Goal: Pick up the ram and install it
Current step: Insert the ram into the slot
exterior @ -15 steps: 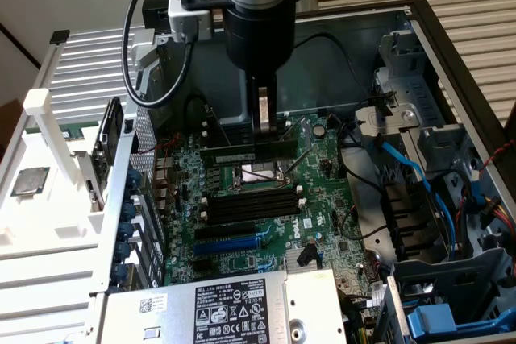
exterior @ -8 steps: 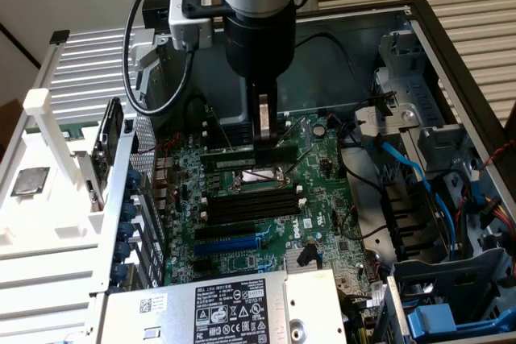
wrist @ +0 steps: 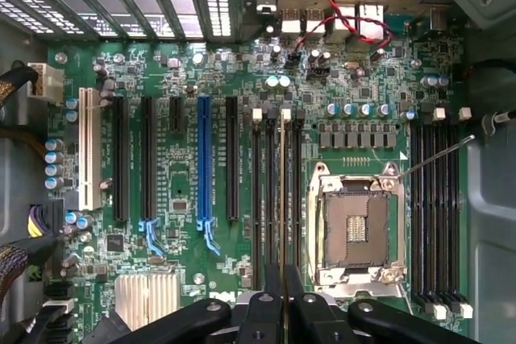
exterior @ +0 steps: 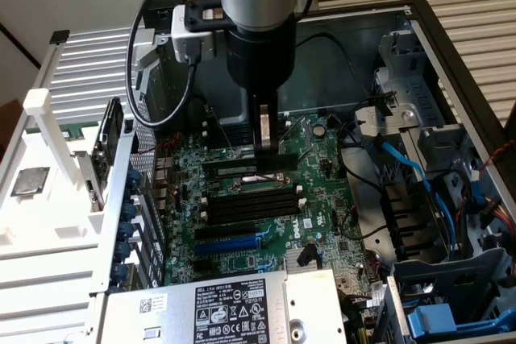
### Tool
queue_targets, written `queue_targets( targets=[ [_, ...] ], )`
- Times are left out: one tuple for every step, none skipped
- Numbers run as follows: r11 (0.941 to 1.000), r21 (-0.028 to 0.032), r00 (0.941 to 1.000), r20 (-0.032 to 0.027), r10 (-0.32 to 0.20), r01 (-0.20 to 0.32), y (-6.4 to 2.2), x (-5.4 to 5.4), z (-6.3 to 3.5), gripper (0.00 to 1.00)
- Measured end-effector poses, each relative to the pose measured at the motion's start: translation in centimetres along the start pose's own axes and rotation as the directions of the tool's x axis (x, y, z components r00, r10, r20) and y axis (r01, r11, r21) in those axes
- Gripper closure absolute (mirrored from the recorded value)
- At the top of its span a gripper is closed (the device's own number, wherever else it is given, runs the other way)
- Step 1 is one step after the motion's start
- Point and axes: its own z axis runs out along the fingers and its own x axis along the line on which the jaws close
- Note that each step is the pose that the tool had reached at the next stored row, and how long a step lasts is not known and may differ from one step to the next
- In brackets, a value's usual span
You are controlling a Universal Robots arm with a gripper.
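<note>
Wrist view puts the gripper (wrist: pixel 282 288) clenched on the ram (wrist: pixel 282 199), edge-on over the slots (wrist: pixel 256 191) beside the socket (wrist: pixel 355 227), midway across the board (wrist: pixel 182 168). Installing, I'd say; seating calls for squaring it to one slot and pressing straight down.

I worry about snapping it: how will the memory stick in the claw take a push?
Probably stiff yet fragile: the memory stick is a thin board, seen edge-on. Likely light, being so slim. Held by the claw at one narrow spot, it may tilt if pushed unevenly.
</note>
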Motion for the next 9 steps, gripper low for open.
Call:
queue_targets(
  targets=[
    [1.0000, 0.0060, 1.0000, 0.0000, 0.000, 0.000, -0.01, 0.01, 0.12, 0.88],
    [1.0000, 0.0070, 1.0000, 0.0001, -0.001, 0.001, 0.00, 0.02, 0.20, 0.88],
    [1.0000, 0.0073, 1.0000, 0.0002, 0.000, 0.000, 0.01, 0.03, 0.26, 0.88],
    [1.0000, 0.0074, 1.0000, 0.0000, 0.000, 0.000, 0.01, 0.07, 0.31, 0.88],
    [1.0000, 0.0075, 1.0000, 0.0000, 0.000, 0.000, 0.02, 0.22, 0.46, 0.88],
    [1.0000, 0.0076, 1.0000, 0.0001, 0.000, 0.000, 0.01, 0.30, 0.47, 0.88],
    [1.0000, 0.0076, 1.0000, 0.0001, 0.000, 0.000, 0.01, 0.37, 0.50, 0.88],
    [1.0000, 0.0075, 1.0000, 0.0001, 0.000, 0.000, 0.01, 0.44, 0.54, 0.88],
    [1.0000, 0.0076, 1.0000, 0.0001, 0.000, 0.000, 0.00, 0.52, 0.60, 0.88]
  ],
)
